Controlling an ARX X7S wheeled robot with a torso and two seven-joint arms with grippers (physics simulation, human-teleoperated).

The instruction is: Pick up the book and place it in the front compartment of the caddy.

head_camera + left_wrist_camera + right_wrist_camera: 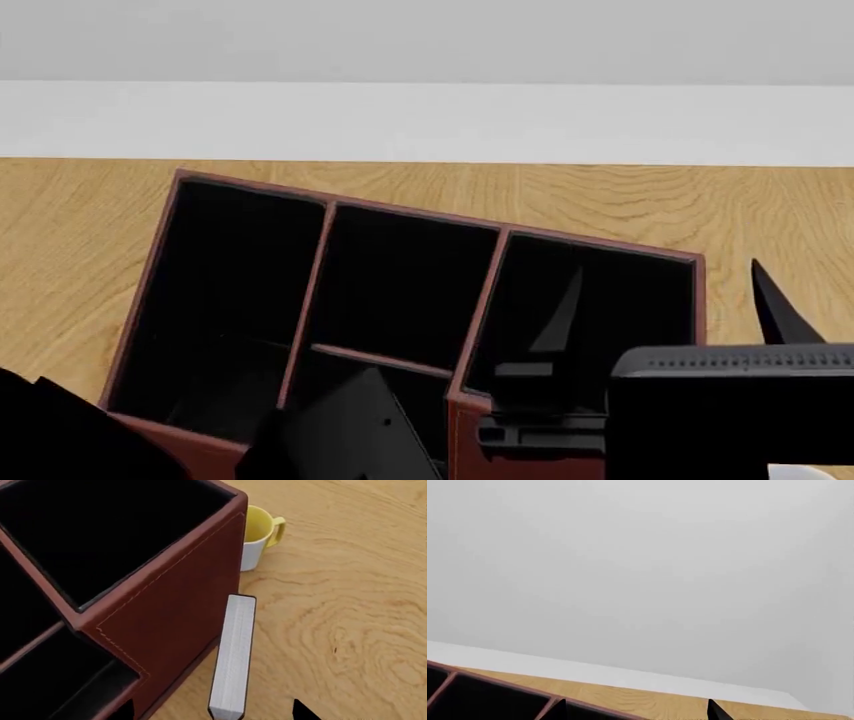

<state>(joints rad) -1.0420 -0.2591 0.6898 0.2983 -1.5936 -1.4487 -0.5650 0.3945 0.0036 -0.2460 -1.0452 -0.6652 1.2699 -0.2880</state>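
Looking through the left wrist view, I see the book (233,655) standing on edge on the wood-grain surface (347,630), white pages up, just beside the stitched red-brown caddy (180,615); a white-and-yellow mug (257,537) sits beyond the corner. Only dark tips of the left fingers (303,711) show, holding nothing; their spread I cannot tell. The head view shows the caddy's black-lined compartments from above. The right wrist view gives mostly grey wall and the caddy rim; the right fingers (715,710) I cannot tell.

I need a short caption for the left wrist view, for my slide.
Book standing upright on the table beside the caddy, mug behind.
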